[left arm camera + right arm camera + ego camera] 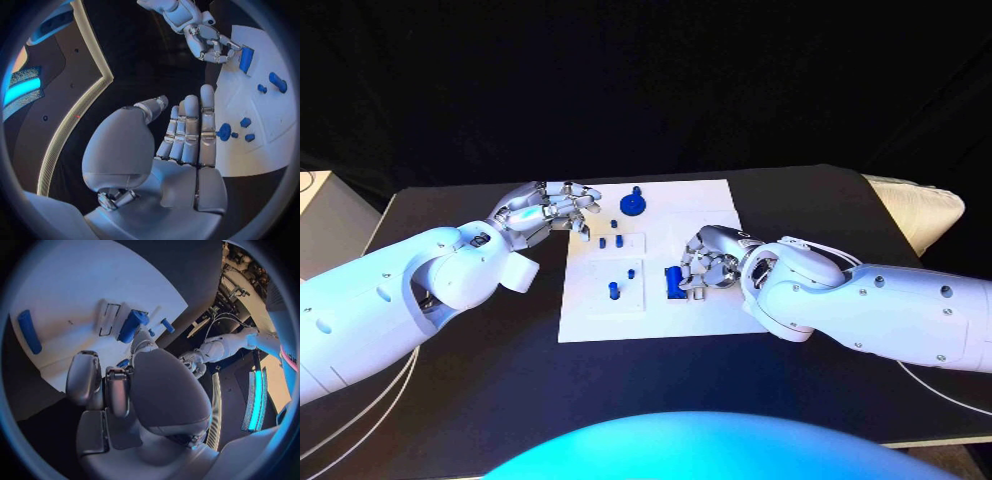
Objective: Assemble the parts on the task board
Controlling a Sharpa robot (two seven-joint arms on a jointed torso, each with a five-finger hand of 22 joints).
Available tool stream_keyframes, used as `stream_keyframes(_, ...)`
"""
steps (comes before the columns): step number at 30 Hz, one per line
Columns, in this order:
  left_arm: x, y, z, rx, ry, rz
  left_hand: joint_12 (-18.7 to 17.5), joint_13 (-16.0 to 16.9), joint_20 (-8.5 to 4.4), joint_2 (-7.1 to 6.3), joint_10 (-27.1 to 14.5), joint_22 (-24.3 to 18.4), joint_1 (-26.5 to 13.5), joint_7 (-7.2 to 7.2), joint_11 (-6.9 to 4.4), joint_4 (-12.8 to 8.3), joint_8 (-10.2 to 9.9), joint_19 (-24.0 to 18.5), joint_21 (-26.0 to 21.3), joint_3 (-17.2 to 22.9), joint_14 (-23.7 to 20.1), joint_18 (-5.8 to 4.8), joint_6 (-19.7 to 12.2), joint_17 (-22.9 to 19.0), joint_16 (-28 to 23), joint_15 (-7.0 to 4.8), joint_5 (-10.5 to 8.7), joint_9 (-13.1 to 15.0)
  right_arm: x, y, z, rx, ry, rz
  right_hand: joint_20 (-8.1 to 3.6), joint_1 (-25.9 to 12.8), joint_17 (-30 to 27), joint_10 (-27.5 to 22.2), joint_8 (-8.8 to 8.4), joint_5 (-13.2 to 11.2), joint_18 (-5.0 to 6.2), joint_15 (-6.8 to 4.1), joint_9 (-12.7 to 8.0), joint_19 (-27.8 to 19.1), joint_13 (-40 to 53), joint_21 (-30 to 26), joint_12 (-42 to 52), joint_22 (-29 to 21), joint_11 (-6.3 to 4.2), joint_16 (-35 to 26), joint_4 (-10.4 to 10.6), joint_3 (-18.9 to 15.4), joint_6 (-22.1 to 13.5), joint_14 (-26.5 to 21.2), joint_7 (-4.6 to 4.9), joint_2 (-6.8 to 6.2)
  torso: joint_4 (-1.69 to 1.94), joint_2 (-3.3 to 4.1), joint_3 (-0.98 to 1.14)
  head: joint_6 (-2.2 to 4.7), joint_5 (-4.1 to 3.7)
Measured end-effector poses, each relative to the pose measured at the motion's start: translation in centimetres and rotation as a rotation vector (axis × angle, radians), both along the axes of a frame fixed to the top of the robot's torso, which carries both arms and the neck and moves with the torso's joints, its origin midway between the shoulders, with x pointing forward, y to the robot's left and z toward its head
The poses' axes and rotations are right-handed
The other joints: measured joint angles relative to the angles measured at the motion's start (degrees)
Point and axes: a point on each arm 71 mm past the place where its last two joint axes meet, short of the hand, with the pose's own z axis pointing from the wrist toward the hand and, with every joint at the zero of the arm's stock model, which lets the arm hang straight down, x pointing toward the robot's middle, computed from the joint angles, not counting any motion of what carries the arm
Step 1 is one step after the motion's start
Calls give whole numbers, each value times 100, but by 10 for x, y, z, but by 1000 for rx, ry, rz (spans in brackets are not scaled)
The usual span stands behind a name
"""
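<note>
On the flat white task board [678,318], the right hand [710,262] grips a blue cylinder; the left hand [548,210] hovers, fingers straight and apart.

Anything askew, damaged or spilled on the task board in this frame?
Nothing stands out. The task board lies flat and square on the black table, and the small blue parts sit on it. The right hand holds a blue cylinder; the left hand hovers open at the board's edge.
</note>
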Motion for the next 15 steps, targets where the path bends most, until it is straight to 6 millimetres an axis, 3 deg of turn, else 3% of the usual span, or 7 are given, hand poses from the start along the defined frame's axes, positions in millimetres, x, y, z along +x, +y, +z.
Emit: stream_keyframes(15, -1, 0, -1, 0, 2, 0, 0, 0, 0, 0, 0, -4, 0, 0, 0, 0, 0, 0, 0, 0, 0, 0, 0, 0, 0, 0, 0, 0, -1, 3, 0, -9, -27, 5, 0, -23, -1, 0, 39, 0, 0, -21, 43, 0, -3, 0, 0, -1, -1, 22, 1, 63, -8, 21, 8, -23, 3, -1, 0, 0, 10)
